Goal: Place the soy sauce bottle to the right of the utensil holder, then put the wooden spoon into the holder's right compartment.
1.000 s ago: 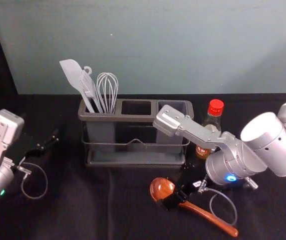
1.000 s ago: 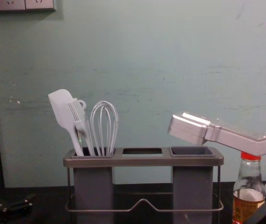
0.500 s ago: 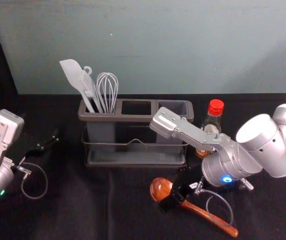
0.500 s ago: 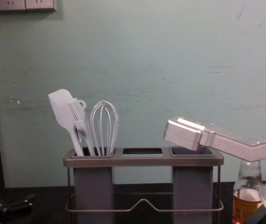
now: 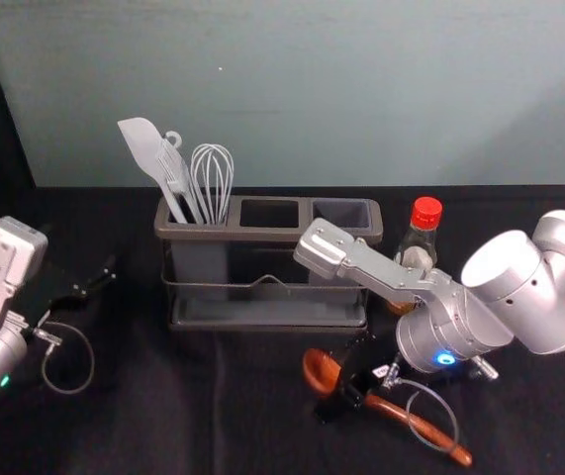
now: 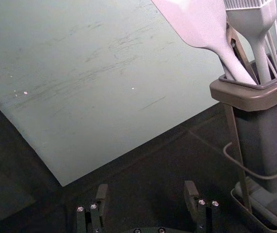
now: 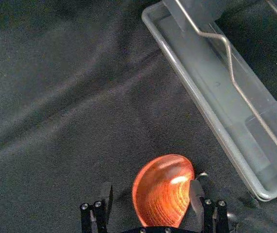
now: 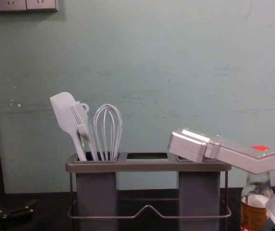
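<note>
- head view: we see the right gripper (image 5: 344, 379) low over the desk (image 5: 163, 396), at the neck of the wooden spoon (image 5: 320, 368), in front of the holder's right half.
- right wrist view: our right gripper is open, its fingers apart with the spoon's bowl between them; one finger overlaps the bowl's rim, and the other stands just beside it.
- the spoon lies nearer the desk's front edge than the holder does, its handle slanting toward the front right corner and passing behind a thin looped cable (image 5: 445, 396).
- we find the soy sauce bottle (image 5: 419, 259) upright to the right of the utensil holder (image 5: 262, 236), nearer the desk's right edge; in the chest view the right arm (image 8: 238, 156) crosses in front of it.
- the holder stands toward the desk's back edge, with a spatula (image 5: 141, 146), a brush (image 5: 173, 170) and a whisk (image 5: 212, 176) in its left compartment.
- our left gripper (image 5: 96, 281) is parked over the desk's left part, left of the holder; in the left wrist view its fingers stand apart.
</note>
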Robot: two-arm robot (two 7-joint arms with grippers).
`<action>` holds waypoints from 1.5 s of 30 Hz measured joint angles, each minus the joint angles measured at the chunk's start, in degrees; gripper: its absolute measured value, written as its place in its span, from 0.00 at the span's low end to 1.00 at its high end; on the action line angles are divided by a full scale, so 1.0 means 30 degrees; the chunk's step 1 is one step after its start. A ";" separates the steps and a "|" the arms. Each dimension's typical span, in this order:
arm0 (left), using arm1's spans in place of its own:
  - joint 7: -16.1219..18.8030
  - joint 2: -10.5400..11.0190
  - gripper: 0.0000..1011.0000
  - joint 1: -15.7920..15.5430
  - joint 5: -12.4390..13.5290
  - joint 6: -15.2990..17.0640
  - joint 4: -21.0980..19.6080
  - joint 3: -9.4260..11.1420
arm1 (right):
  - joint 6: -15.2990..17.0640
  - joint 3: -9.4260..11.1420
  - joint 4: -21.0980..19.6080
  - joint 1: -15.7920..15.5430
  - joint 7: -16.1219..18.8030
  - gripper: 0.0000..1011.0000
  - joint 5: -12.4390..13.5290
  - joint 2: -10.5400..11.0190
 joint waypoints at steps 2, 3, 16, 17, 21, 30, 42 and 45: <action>0.0000 0.0000 1.00 0.0000 0.0000 0.0001 0.0000 -0.0001 | -0.0005 -0.0006 0.0078 -0.0019 0.0043 0.99 -0.0081 -0.0051; 0.0000 0.0000 1.00 0.0000 0.0000 0.0001 0.0000 -0.0001 | -0.0005 -0.0006 0.0101 -0.0023 0.0051 0.99 -0.0115 -0.0061; 0.0000 0.0000 1.00 -0.0001 -0.0001 0.0000 0.0000 -0.0001 | -0.0008 0.0322 -0.0236 -0.0290 0.0085 0.99 -0.0470 0.0107; 0.0000 0.0000 1.00 -0.0001 0.0000 0.0000 0.0000 0.0000 | -0.0004 0.0344 -0.0272 -0.0304 0.0085 0.99 -0.0486 0.0124; -0.0001 -0.0001 1.00 -0.0001 0.0000 0.0000 0.0000 0.0000 | 0.0006 0.0441 -0.0348 -0.0374 0.0106 0.99 -0.0595 0.0180; 0.0000 0.0000 1.00 0.0000 0.0001 0.0000 0.0000 0.0000 | -0.0029 0.0335 -0.0215 -0.0297 0.0388 0.99 -0.0853 -0.0018; 0.0000 0.0000 1.00 -0.0001 0.0000 0.0001 0.0000 0.0000 | -0.0480 0.0393 -0.0576 -0.0405 0.0513 0.99 -0.0962 -0.0057; 0.0000 0.0000 1.00 0.0000 0.0000 0.0000 0.0000 0.0000 | -0.0628 0.0432 -0.0679 -0.0460 0.0537 0.99 -0.0959 -0.0045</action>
